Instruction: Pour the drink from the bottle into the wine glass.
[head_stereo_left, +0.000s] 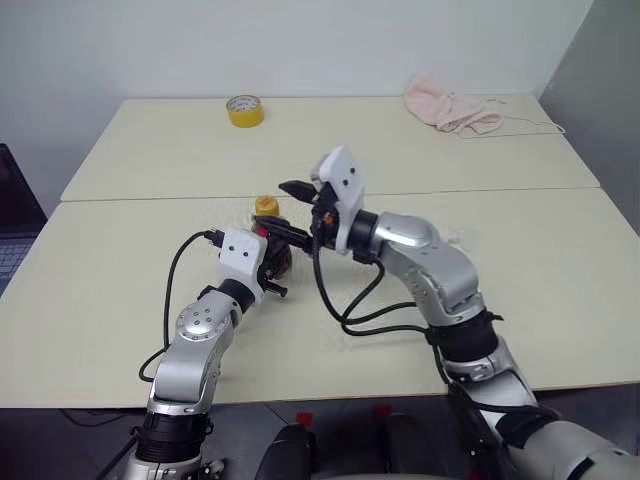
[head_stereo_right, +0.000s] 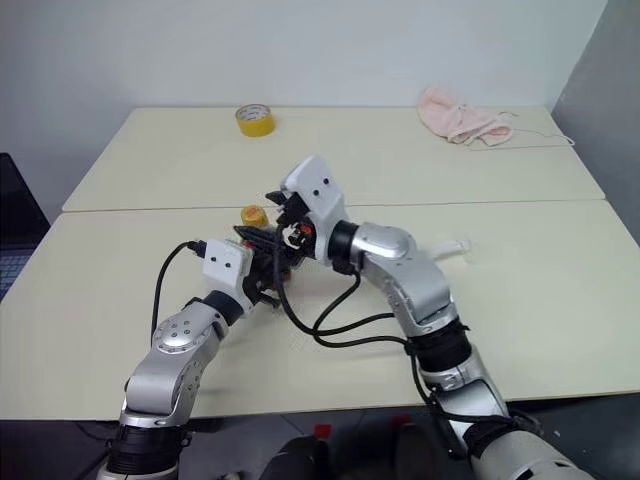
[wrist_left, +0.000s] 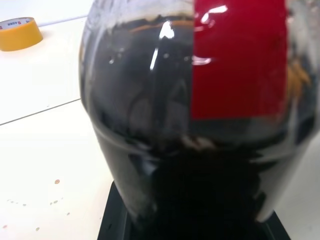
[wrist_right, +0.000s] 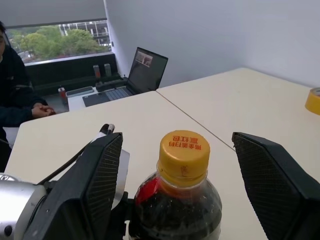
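The table (head_stereo_left: 120, 330), a pale cream top with a seam running across it, carried everything. Near its middle, just on the robot's side of that seam, the bottle (wrist_right: 179, 200) stood upright, its yellow cap (head_stereo_left: 266, 206) on. The drink (wrist_left: 145, 125) inside was almost black and filled most of the rounded body, with a red label (wrist_left: 240, 60) on one side.

The left gripper (head_stereo_left: 270, 272) was clamped on the bottle's lower body, its jaws pressed tight against the plastic, and held it low over the table. The right gripper (head_stereo_left: 300, 210) hung level at the height of the cap, its jaws spread wide with one black finger (wrist_right: 97, 175) on each side of the bottle's neck, apart from the cap and touching nothing.

Of the smaller things, a pink cloth (head_stereo_left: 450, 108) lay crumpled far behind the bottle toward the far right corner of the table, and a yellow tape roll (head_stereo_left: 245, 110) lay well behind the bottle near the table's far edge. A laptop (wrist_right: 145, 70) stood open on another table beyond the bottle, with a person's dark sleeve (wrist_right: 15, 95) near it.
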